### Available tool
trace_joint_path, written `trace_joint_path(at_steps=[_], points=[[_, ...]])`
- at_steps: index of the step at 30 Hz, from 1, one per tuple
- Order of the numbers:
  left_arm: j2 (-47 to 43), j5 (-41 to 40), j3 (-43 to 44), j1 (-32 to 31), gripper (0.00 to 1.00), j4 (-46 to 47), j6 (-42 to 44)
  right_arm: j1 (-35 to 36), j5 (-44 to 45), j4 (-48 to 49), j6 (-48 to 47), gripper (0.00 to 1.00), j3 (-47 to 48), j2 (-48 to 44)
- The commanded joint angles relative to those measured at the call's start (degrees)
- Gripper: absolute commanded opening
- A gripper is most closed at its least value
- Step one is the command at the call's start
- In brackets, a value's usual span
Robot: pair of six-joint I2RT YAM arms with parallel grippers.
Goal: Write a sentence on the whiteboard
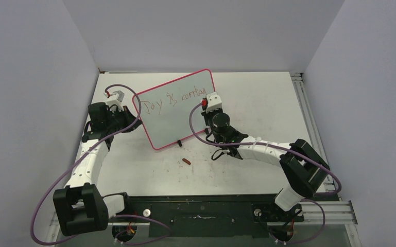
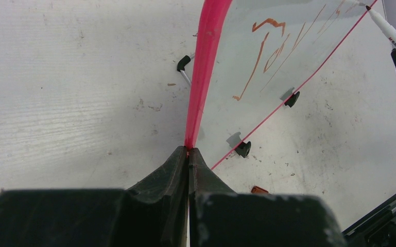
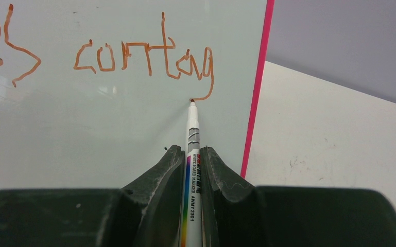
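Note:
The whiteboard (image 1: 177, 110), white-grey with a thin pink-red frame, stands tilted on the table on its small black feet (image 2: 243, 149). The sentence (image 1: 172, 99) reads "Joy is contag" in reddish-brown handwriting; the right wrist view shows "contag" (image 3: 144, 59). My left gripper (image 2: 188, 150) is shut on the board's pink frame (image 2: 203, 77) at its left edge. My right gripper (image 3: 191, 150) is shut on a white marker (image 3: 192, 149). The marker's tip (image 3: 191, 103) touches the board at the end of the "g" tail, near the board's right frame (image 3: 257, 82).
A small red-brown marker cap (image 1: 186, 161) lies on the table in front of the board; it also shows in the left wrist view (image 2: 260, 190). A metal rail (image 1: 309, 113) runs along the table's right side. Grey walls enclose the table.

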Motion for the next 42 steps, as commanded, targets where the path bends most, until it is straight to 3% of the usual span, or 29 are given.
trace_joint_path(at_steps=[1,16,29,42], points=[[-1.63,-0.12,1.68,-0.08,0.00,1.81,0.21,0.32,1.81,-0.24,0.22,0.05,-0.05,-5.70],[-1.48,-0.17,1.70,-0.10,0.00,1.81,0.21,-4.19,-5.67,-6.77,2.33,0.05,-0.56,-14.47],[-1.68,-0.20,1.63,-0.15,0.00,1.73,0.29,-17.05,-24.50,-7.54,11.01,0.05,-2.27,-16.33],[-1.54,-0.04,1.75,-0.27,0.00,1.55,0.38,-17.34,-28.77,-8.93,11.24,0.05,0.28,-13.83]])
